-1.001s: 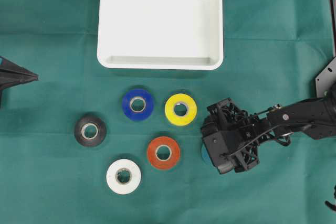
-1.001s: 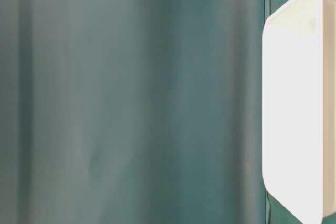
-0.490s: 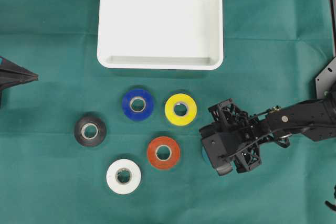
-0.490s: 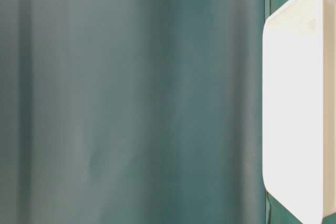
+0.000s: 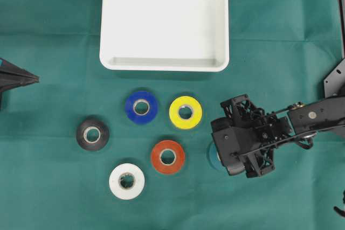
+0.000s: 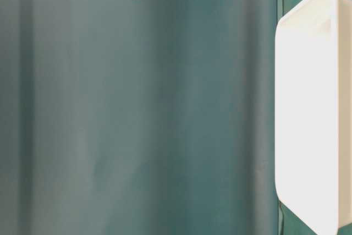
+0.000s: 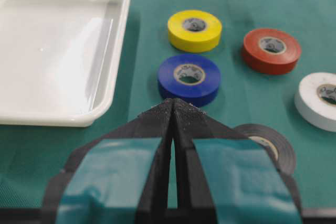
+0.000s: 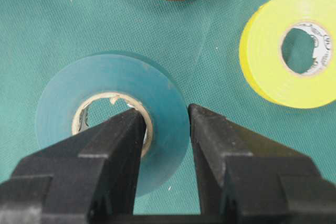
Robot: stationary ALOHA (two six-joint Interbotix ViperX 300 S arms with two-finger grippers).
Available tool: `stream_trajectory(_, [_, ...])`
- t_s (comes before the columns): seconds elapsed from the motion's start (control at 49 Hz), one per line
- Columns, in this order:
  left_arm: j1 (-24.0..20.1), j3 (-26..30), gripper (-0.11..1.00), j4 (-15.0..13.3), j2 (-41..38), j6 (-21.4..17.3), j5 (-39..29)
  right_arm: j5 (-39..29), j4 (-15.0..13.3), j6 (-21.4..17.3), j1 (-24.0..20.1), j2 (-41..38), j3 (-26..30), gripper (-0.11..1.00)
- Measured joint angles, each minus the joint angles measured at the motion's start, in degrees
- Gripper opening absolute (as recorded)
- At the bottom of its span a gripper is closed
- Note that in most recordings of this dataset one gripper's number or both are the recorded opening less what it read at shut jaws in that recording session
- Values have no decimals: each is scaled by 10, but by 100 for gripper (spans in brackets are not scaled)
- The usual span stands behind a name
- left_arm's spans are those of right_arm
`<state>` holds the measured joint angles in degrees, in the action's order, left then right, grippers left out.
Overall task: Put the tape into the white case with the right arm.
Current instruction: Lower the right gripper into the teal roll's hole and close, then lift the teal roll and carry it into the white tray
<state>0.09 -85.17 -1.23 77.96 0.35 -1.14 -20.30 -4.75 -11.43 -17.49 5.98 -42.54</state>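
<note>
Since the earlier overhead picture the right hand (image 5: 226, 152) has shifted a little to the right and its fingers have drawn together; it now grips the wall of the teal tape (image 8: 113, 124), one finger (image 8: 113, 145) inside the core and the other on the outer face. In the wrist view the roll appears slightly tilted, so it may be just off the cloth (not certain). Nearest it lie the yellow tape (image 5: 185, 112) and the red tape (image 5: 167, 157), both close but apart from it; further left are the blue tape (image 5: 141, 107), white tape (image 5: 126, 181) and black tape (image 5: 92, 134). The white case (image 5: 164, 63) sits at the far side of the bench (image 5: 54, 197), empty as seen. The left hand (image 7: 172, 109) is closed and parked at the left edge. Judgement: lift straight up before travelling, clear the yellow roll and the case rim, then release low over the case floor.
</note>
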Motion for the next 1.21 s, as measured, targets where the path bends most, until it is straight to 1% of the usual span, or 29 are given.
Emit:
stream_trajectory(0.143, [0, 0, 0, 0, 0, -1, 1, -1, 0, 1, 0, 6, 0, 1])
stream_trajectory(0.245, [0, 0, 0, 0, 0, 0, 0, -3, -1, 1, 17, 6, 3, 1])
stream_trajectory(0.388, [0, 0, 0, 0, -1, 0, 0, -4, -1, 0, 65, 6, 9, 1])
stream_trajectory(0.654, [0, 0, 0, 0, 0, 0, 0, -2, -8, 1, 171, 6, 18, 0])
stream_trajectory(0.797, [0, 0, 0, 0, 0, -1, 1, -1, -17, 1, 227, 6, 19, 1])
stream_trajectory(1.021, [0, 0, 0, 1, -1, -1, 0, 16, -39, 0, 306, 6, 18, 1])
stream_trajectory(1.205, [0, 1, 0, 0, 0, 0, 0, 37, -42, 1, 352, -7, 21, 1])
